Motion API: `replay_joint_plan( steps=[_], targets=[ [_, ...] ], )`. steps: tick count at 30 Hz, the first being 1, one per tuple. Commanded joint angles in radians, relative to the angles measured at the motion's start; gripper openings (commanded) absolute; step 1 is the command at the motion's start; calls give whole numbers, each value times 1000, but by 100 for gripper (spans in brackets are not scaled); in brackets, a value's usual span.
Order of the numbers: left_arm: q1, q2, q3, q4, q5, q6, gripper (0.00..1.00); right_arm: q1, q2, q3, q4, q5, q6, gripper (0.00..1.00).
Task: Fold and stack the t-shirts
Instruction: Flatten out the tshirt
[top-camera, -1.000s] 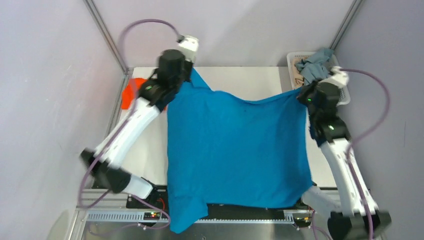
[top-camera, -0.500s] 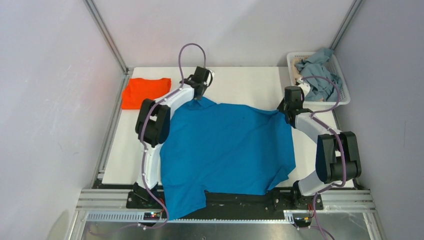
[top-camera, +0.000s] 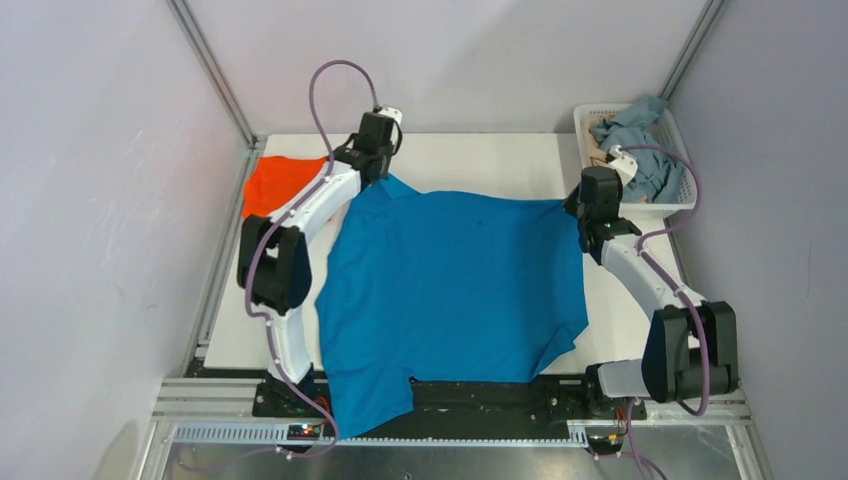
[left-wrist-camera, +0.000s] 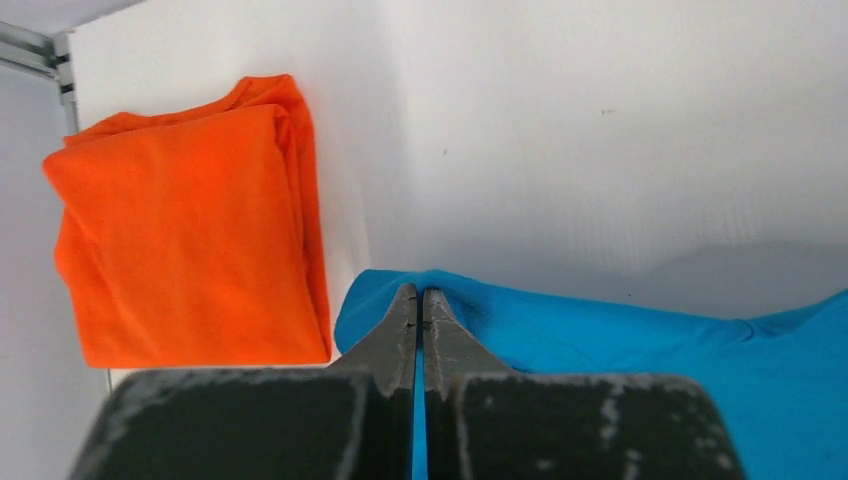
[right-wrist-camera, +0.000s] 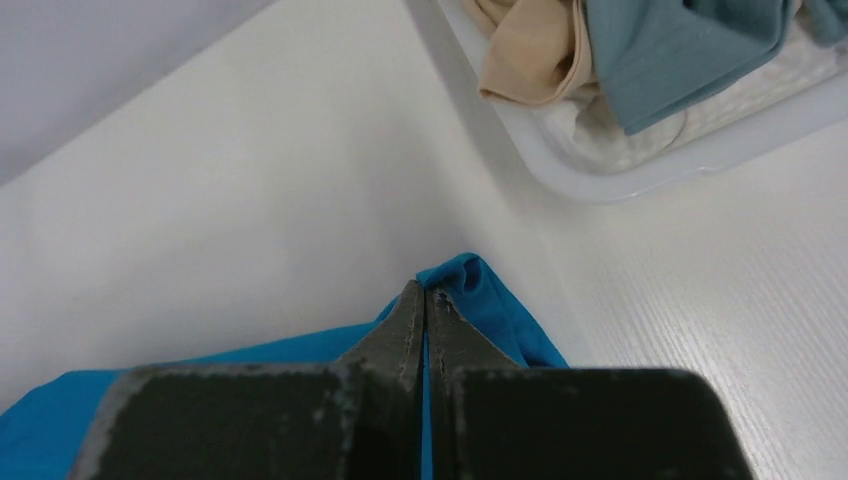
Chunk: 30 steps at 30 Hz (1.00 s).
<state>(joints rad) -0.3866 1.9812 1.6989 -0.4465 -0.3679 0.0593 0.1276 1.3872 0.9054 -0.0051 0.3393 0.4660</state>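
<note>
Blue t-shirt (top-camera: 450, 290) lies spread open across the middle of the table (top-camera: 480, 155), front or back side cannot be told. Its near edge runs off the table at 6 o'clock and drapes over the base rail, with one flap hanging lowest toward 7 o'clock.

Orange t-shirt (top-camera: 278, 183) sits at 10 o'clock, folded into a compact block, just beside the blue cloth but apart from it in the left wrist view (left-wrist-camera: 190, 220).

Left arm (top-camera: 305, 210) reaches along the left edge of the blue t-shirt to its far left corner at 11 o'clock. Left jaws are pressed together, clamped on that corner; the left wrist view shows blue fabric (left-wrist-camera: 620, 340) bunched at their tips.

Far edge of the blue t-shirt runs nearly straight between the two held corners.

Right arm (top-camera: 640, 270) reaches to the far right corner at 2 o'clock. Right jaws are likewise pressed together and clamped on a small peak of blue fabric (right-wrist-camera: 470, 285).

White basket (top-camera: 688, 198) stands at 1 to 2 o'clock, near the right jaws but apart from them. It holds grey-blue garments (top-camera: 640, 135) in a loose heap and a tan garment (right-wrist-camera: 530, 50); its rim (right-wrist-camera: 620, 175) is clear of the blue cloth.
</note>
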Motion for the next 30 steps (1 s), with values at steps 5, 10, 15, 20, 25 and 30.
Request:
replay_joint_plan(
  steps=[5,10,15,20,25,30],
  targets=[
    [0,-116,-13,33,-60,-15,0,3,-51,23,13,14,-38,0],
    [7,29,93,32,-129,10,0,10,62,37,150,23,-85,0],
    [33,225,290,29,-174,4,2,17,232,143,223,68,-125,0],
    [38,337,493,7,-281,22,94,46,379,362,133,144,-192,30],
    [37,240,481,-3,-264,-43,100,90,311,391,53,160,-176,70],
    [19,40,279,-19,-219,-137,100,141,224,376,-160,144,-99,99]
  ],
)
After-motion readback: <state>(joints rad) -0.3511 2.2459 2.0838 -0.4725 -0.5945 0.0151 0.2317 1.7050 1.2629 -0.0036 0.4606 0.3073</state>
